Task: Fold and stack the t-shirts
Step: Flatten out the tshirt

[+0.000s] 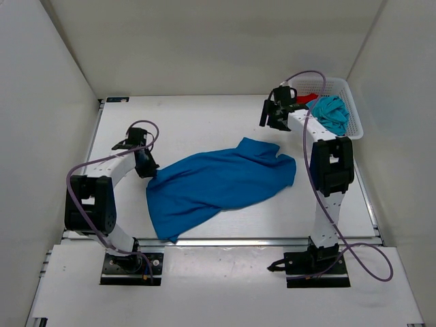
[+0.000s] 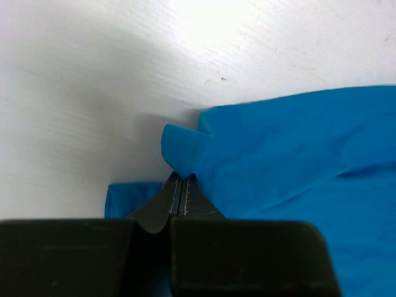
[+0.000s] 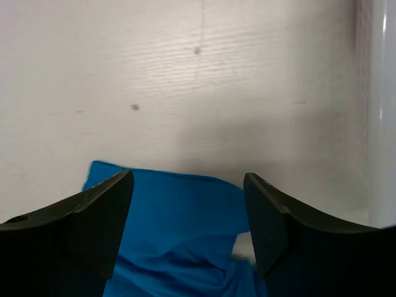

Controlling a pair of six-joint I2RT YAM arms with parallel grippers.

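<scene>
- The blue shirt [image 1: 218, 184] lies rumpled in the middle of the table [image 1: 197, 126], not folded yet.
- The left gripper [image 2: 180, 180] is pinched tight on the shirt's left edge.
- The right gripper [image 3: 187, 178] hangs over its far end, jaws wide, holding nothing.
- The teal shirt [image 1: 332, 114] and red shirt [image 1: 306, 99] sit in the white basket [image 1: 355, 121] at the far right corner.

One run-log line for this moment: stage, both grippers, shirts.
stage: blue t-shirt unfolded on table | left gripper: shut on its edge | right gripper: open, empty | teal t-shirt, red t-shirt: in basket
</scene>
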